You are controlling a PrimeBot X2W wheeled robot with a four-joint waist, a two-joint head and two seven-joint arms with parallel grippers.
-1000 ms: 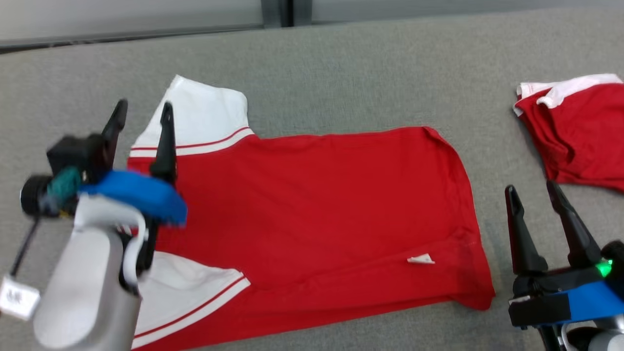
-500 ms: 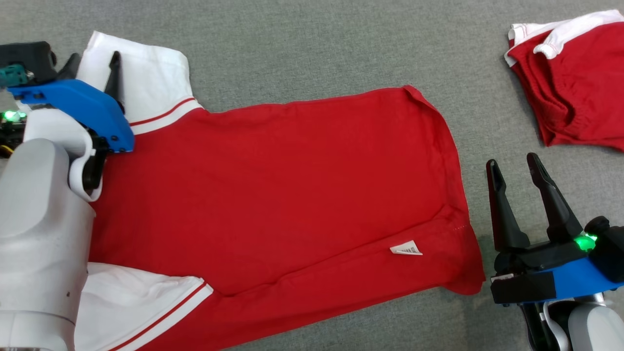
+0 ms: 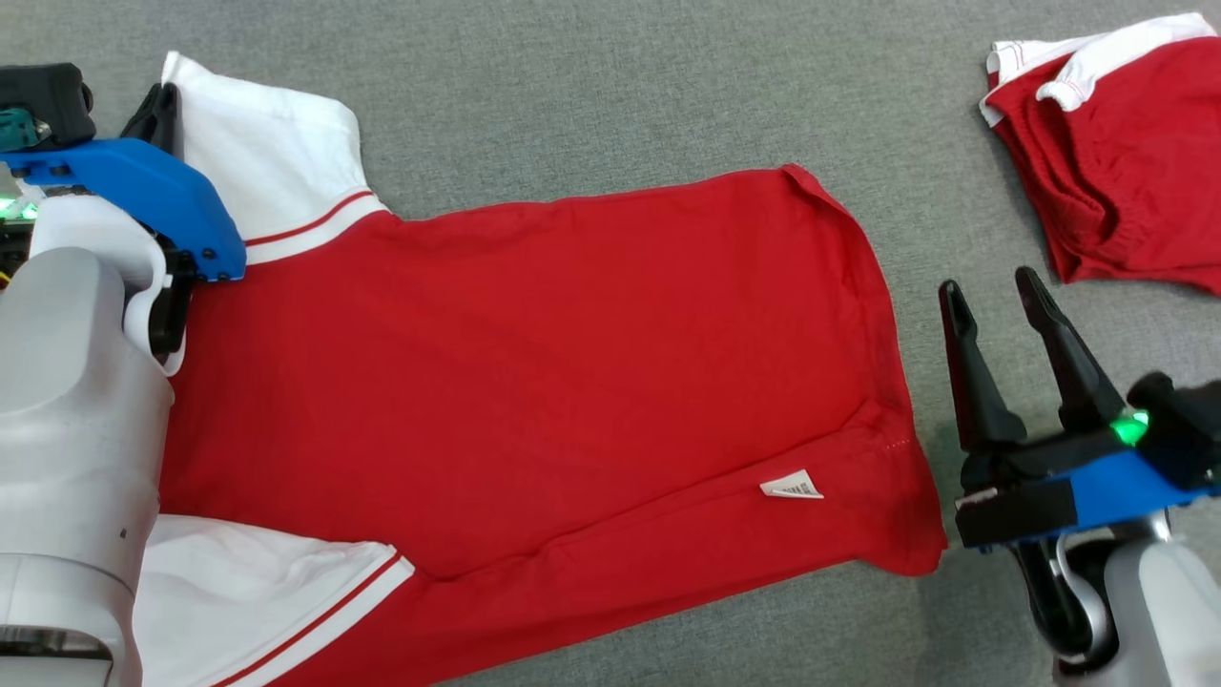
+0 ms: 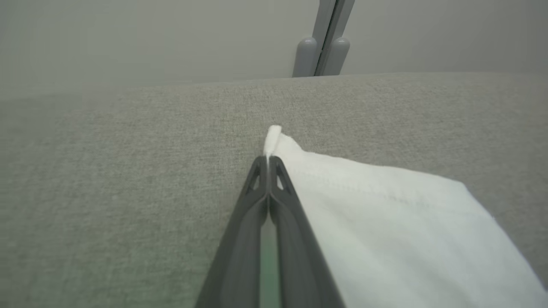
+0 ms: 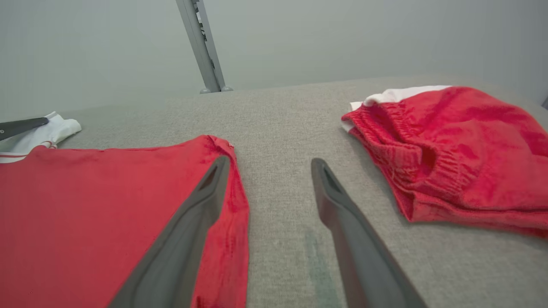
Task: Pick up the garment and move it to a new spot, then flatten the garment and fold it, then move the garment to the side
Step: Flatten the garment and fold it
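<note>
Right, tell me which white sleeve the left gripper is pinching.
The far sleeve, at the head view's top left: the left gripper is shut on its corner. The near sleeve lies flat, ungripped.

1. Saw red garment (image 3: 534, 363) spread flat on grey surface (image 3: 591, 105), white sleeves leftward.
2. Found left gripper (image 3: 162, 100) closed at upper sleeve's (image 3: 267, 162) outer edge.
3. Found right gripper (image 3: 989, 286) spread wide, just beside the hem.
4. Noted second red garment (image 3: 1126, 181) bunched far right.

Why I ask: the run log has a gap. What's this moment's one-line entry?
left gripper: shut on sleeve corner | right gripper: open, beside hem | shirt: spread flat
</note>
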